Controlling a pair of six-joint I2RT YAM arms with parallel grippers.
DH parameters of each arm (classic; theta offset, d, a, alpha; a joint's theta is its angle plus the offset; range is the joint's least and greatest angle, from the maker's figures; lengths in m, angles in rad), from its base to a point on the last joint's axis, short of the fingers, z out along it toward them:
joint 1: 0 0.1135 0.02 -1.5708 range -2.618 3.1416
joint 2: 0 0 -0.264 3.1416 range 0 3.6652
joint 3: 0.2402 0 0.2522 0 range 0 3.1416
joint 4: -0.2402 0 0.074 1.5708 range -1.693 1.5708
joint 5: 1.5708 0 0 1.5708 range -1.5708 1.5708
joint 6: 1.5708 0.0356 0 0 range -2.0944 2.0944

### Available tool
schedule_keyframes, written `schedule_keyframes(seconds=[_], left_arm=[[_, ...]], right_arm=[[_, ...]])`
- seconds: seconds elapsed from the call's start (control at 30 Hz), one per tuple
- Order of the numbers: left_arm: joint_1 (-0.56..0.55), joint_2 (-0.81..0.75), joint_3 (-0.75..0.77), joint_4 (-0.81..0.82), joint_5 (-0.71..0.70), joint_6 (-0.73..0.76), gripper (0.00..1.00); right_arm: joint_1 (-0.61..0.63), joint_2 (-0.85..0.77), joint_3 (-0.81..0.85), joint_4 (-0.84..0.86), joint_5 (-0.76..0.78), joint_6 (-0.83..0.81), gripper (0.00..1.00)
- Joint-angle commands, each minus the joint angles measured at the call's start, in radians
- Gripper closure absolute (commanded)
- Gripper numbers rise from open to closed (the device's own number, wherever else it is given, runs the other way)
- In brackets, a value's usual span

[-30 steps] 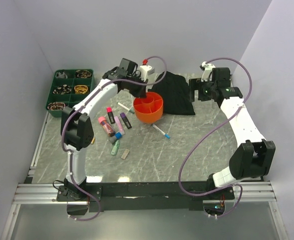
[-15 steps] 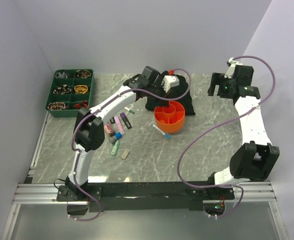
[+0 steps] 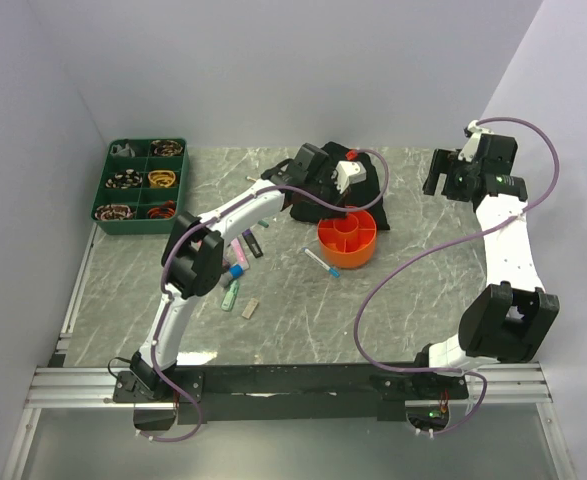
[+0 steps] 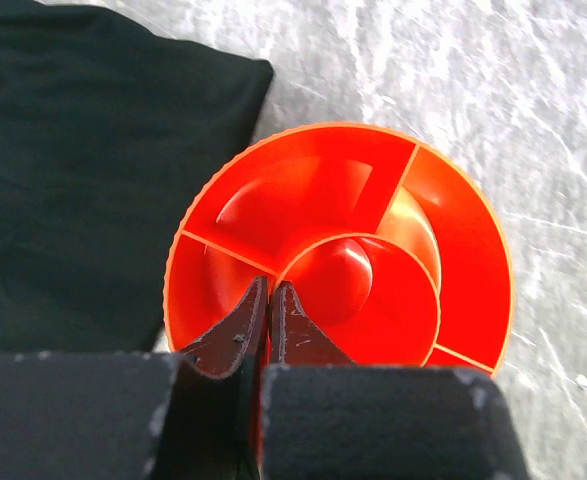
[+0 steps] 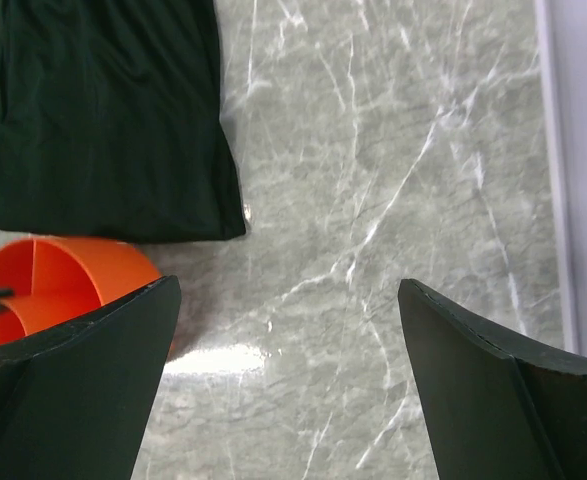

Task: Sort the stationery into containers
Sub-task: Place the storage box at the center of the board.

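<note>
The round orange tub (image 3: 349, 241) stands right of centre, its dividers bare in the left wrist view (image 4: 443, 230). My left gripper (image 3: 337, 214) (image 4: 268, 285) reaches into it from above, jaws pinched together on an inner divider wall. The stationery lies left of the tub: a white pen with a blue cap (image 3: 321, 263), several chunky markers (image 3: 244, 247), and a tan eraser (image 3: 250, 309). The dark green tray (image 3: 108, 192) sits at the far left with coiled bands in it. My right gripper (image 3: 443, 180) (image 5: 288, 285) hangs open over bare marble at the far right, holding nothing.
A black fabric heap (image 3: 371, 178) (image 4: 73, 150) (image 5: 103, 110) lies just behind the tub, touching its far-left side. The white side wall runs close by the right arm. The left arm stretches over the markers and hides some of them.
The left gripper has dragged the orange tub rightward, from beside the markers to in front of the black fabric. The right arm has swung back toward the right wall.
</note>
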Motion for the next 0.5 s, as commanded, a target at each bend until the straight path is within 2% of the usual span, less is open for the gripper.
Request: schedule_keyframes(seconds=[0.0,0.13,0.2,0.27,0.47], left_arm=[[0.010,0.002,0.006,0.136,0.004,-0.011,0.99],[0.014,0.004,-0.025,0.159,-0.006,-0.013,0.99],[0.016,-0.001,-0.039,0.163,-0.014,-0.013,0.84],[0.016,-0.006,-0.042,0.163,-0.017,-0.016,0.59],[0.017,-0.035,0.010,0.116,0.001,-0.031,0.49]], right_arm=[[-0.013,-0.053,-0.033,0.003,-0.011,0.013,0.02],[-0.019,-0.067,-0.059,0.009,-0.008,0.013,0.02],[-0.019,-0.072,-0.070,0.010,-0.017,0.013,0.02],[-0.019,-0.076,-0.077,0.012,-0.026,0.039,0.02],[-0.019,-0.083,-0.074,0.007,-0.053,0.033,0.02]])
